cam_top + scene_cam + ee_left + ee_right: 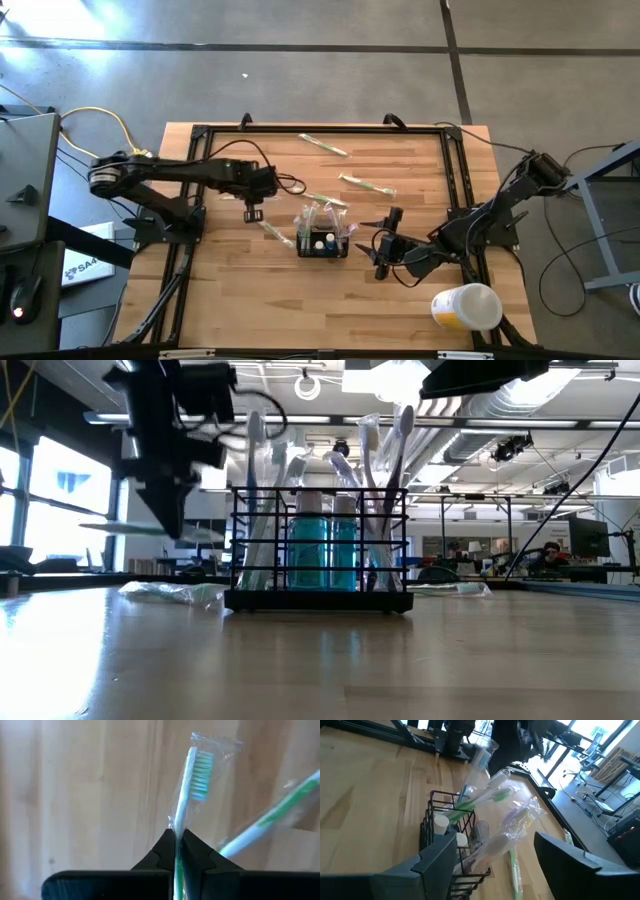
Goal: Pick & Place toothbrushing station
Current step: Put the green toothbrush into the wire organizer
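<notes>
While the table (250, 310) fills most of the high view, the caddy (322, 243) sits near frame centre, stuffed with wrapped toothbrushes and two teal bottles (324, 542). Just right of it, the right end effector (384, 252) stands open — holding nothing. Left of centre, the left end effector (252, 213) is clamped on a toothbrush (192, 780).

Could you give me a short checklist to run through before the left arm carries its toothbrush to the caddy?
1. Left gripper shut on the wrapped toothbrush: ok.
2. Toothbrush lifted off the table: ok in the low view.
3. Caddy upright: ok.
4. Free slot in the caddy among the brushes already standing there: cannot tell.
5. Right gripper open, beside the caddy, not over it: ok.
6. Loose toothbrushes out of the path: cannot tell.
</notes>
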Robot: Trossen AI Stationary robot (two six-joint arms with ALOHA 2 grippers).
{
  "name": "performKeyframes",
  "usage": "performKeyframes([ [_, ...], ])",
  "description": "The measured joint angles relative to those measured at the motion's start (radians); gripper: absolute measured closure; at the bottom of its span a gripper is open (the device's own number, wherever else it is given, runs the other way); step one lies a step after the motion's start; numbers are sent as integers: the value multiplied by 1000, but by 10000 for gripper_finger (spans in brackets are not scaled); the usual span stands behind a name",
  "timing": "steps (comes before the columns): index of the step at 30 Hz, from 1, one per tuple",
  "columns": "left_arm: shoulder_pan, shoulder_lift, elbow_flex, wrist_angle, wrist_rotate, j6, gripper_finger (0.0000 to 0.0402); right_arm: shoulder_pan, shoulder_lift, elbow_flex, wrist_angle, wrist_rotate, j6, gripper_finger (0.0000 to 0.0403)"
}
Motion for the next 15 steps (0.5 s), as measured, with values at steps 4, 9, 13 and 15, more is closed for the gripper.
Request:
performKeyframes([
  [4, -73, -66, 59, -67, -65, -47, 400, 0, 0, 0, -15, 0, 14, 144],
  [9, -199, -148, 158, -193, -193, -152, 400, 2, 0, 0, -21, 0, 24, 144],
  [13, -325, -192, 221, -232, -300, -216, 400, 2, 0, 0, -22, 0, 24, 144],
  [15, -385, -203, 241, -228, -340, -231, 400, 2, 0, 0, -22, 0, 24, 144],
])
